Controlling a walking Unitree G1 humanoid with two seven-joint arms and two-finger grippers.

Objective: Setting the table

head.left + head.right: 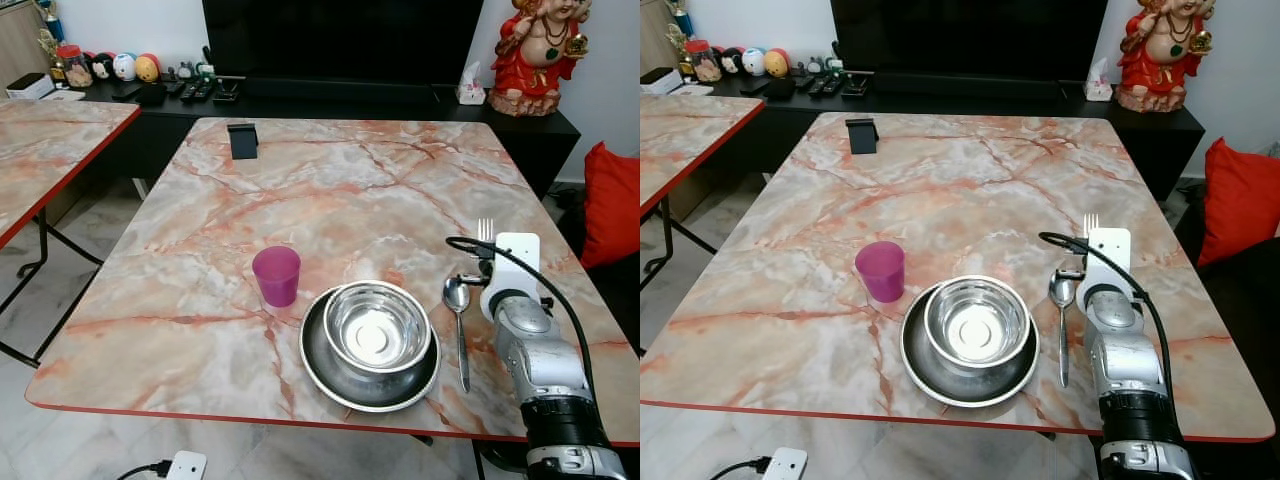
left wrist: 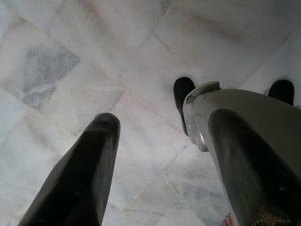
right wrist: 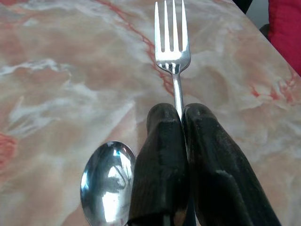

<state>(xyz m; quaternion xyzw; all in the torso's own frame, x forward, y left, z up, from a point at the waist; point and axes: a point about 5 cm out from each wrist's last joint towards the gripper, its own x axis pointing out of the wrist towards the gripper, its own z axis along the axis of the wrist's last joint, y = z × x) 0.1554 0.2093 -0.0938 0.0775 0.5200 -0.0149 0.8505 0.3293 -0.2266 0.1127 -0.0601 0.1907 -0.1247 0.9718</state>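
Right pincer (image 3: 181, 123) is clenched on the thin handle of one silver metal fork (image 3: 172, 44), tines held above the marbled pink desk (image 1: 330, 190). Just beside it lies one shiny steel spoon (image 1: 458, 320), then one steel bowl (image 1: 376, 326) nested in one steel plate (image 1: 318, 362), one magenta plastic cup (image 1: 277, 275). Left pincer (image 2: 160, 174) hangs released over pale floor tiles (image 2: 70, 70).
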